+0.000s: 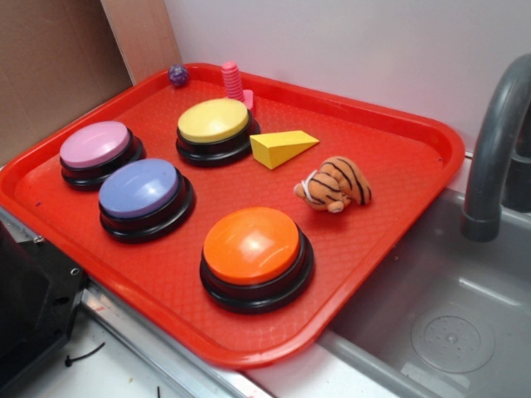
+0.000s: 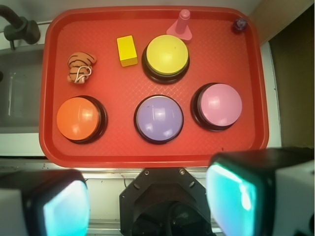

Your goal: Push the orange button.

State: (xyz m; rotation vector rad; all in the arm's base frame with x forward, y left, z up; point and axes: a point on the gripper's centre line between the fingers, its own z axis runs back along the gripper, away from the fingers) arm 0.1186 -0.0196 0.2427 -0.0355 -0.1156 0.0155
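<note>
The orange button (image 1: pixel 251 245) is a glossy orange dome on a black base, at the near right of the red tray (image 1: pixel 398 207). In the wrist view the orange button (image 2: pixel 78 118) sits at the tray's lower left. My gripper (image 2: pixel 147 201) is open and empty, its two fingers (image 2: pixel 66 209) wide apart at the bottom of the wrist view. It hangs high above the robot base, off the tray's near edge and well away from the button. The gripper does not show in the exterior view.
On the tray are a yellow button (image 1: pixel 214 122), a purple button (image 1: pixel 139 190), a pink button (image 1: pixel 95 145), a yellow wedge block (image 1: pixel 282 148), a plush tiger (image 1: pixel 333 184), a pink ridged peg (image 1: pixel 233 81) and a small purple ball (image 1: pixel 178 75). A grey sink (image 1: pixel 448 332) with a tap (image 1: pixel 496 141) lies right.
</note>
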